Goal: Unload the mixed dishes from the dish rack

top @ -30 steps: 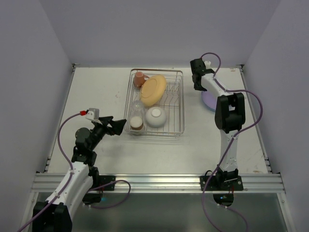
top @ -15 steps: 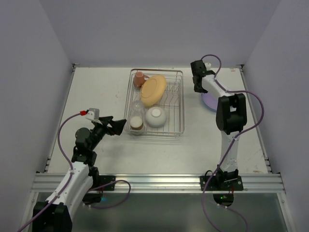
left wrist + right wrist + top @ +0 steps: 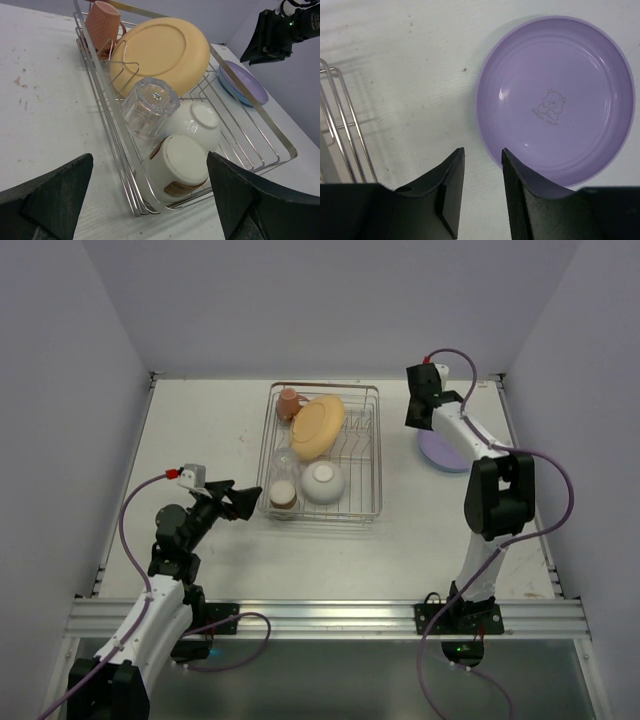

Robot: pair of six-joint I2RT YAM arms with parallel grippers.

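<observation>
the task is judged partly done. a round lilac plate (image 3: 447,450) is laid flat on the table to the right of the rectangular silver wire dish rack (image 3: 378,455); a blue edge (image 3: 231,93) is seen under it from the left wrist, taken to be the blue plate. five dishes are left inside the rack: a round yellow-orange plate (image 3: 318,426) leaned on the tines, a salmon-pink mug (image 3: 289,402) at the far left corner, a clear glass (image 3: 284,465), a white bowl (image 3: 323,481) turned upside down, and a small brown-banded cup (image 3: 283,496) at the near left corner. the right gripper (image 3: 481,152) is held between the rack and the lilac plate, jaws narrowly parted, nothing gripped. the left gripper (image 3: 252,500) is spread wide just left of the rack's near corner, empty, pointed at the cup.
</observation>
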